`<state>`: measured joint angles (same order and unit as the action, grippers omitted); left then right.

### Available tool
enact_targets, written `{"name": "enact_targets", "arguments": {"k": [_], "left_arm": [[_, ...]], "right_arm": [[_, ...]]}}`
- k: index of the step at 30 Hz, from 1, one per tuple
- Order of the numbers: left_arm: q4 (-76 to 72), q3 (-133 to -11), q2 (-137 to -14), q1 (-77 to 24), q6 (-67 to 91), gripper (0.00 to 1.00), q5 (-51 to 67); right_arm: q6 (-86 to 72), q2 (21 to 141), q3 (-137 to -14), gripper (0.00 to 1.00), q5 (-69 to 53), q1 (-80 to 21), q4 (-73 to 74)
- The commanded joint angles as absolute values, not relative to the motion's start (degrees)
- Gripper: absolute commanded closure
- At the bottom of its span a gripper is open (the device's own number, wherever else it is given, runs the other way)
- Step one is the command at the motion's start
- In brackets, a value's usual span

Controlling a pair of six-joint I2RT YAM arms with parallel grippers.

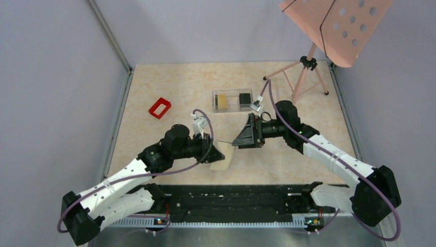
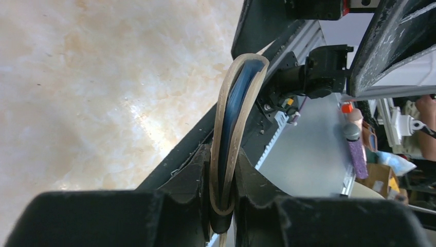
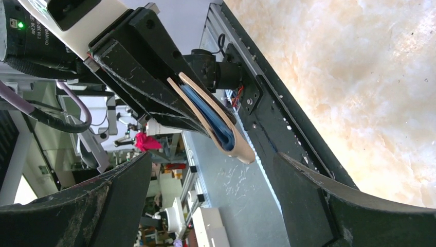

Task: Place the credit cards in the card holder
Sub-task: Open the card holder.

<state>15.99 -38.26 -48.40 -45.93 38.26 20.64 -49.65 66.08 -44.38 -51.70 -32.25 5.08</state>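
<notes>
My left gripper (image 1: 218, 153) is shut on the fold of the tan card holder (image 1: 222, 161) and holds it on edge well above the table. In the left wrist view the card holder (image 2: 232, 123) stands between my fingers (image 2: 198, 172) with its blue lining showing, slightly agape. My right gripper (image 1: 240, 138) faces it from the right, open and holding nothing. In the right wrist view the card holder (image 3: 218, 123) hangs beyond my right gripper (image 3: 213, 157), apart from both wide-set jaws. A yellow-gold credit card (image 1: 222, 101) and a black credit card (image 1: 245, 98) lie in a clear box (image 1: 232, 106).
A small red rectangular frame (image 1: 160, 107) lies at the left of the table. A pink music stand's tripod (image 1: 307, 72) stands at the back right. The black rail (image 1: 231, 198) of the arm bases runs along the near edge. Grey walls enclose the table.
</notes>
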Motion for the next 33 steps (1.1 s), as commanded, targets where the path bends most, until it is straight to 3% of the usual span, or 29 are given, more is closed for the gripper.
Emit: {"name": "enact_targets", "arguments": {"k": [1, 6, 11, 12, 15, 16, 20, 23, 26, 29, 31, 33], "left_arm": [[8.23, -39.96, -50.13, -46.16, 42.11, 1.00, 26.61], [4.44, -39.56, -51.23, -46.19, 44.50, 1.00, 28.63], [0.61, -38.47, -50.44, -46.14, 46.33, 0.98, 29.09], [-0.41, -38.02, -49.92, -46.16, 46.58, 0.96, 29.05], [-2.68, -36.47, -48.66, -46.14, 47.42, 0.88, 28.17], [-3.39, -35.79, -48.18, -46.19, 47.58, 0.84, 28.19], [-6.35, -32.44, -45.81, -46.15, 50.45, 0.54, 29.20], [-12.64, -27.46, -43.84, -46.19, 56.74, 0.52, 29.87], [-19.33, -23.20, -42.20, -46.14, 62.12, 0.60, 29.27], [-17.87, -22.31, -40.47, -46.14, 61.87, 0.89, 26.68], [-13.83, -23.76, -38.50, -46.19, 58.39, 1.00, 23.96], [-6.98, -26.79, -36.77, -46.17, 53.16, 1.00, 19.72]], "right_arm": [[-48.81, 67.10, -46.57, 0.14, -53.89, -33.75, 1.73], [-47.93, 69.47, -47.42, 0.19, -55.66, -35.32, 0.44], [-47.89, 71.15, -48.03, 0.35, -57.24, -36.56, -2.04], [-48.26, 71.33, -48.07, 0.45, -57.48, -36.64, -2.75], [-49.17, 72.20, -48.28, 0.94, -58.58, -36.75, -4.79], [-49.17, 72.41, -48.46, 1.00, -58.90, -36.78, -4.87], [-48.34, 71.42, -49.26, 1.00, -58.13, -36.68, -5.22], [-48.78, 69.98, -49.26, 1.00, -56.93, -36.68, -6.76], [-50.45, 69.24, -48.85, 1.00, -56.50, -36.54, -9.69], [-51.94, 69.02, -48.88, 0.96, -56.03, -36.19, -11.14], [-51.57, 68.88, -49.54, 0.77, -55.56, -36.15, -9.88], [-49.56, 68.26, -50.74, 0.55, -53.78, -36.04, -6.35]]}}
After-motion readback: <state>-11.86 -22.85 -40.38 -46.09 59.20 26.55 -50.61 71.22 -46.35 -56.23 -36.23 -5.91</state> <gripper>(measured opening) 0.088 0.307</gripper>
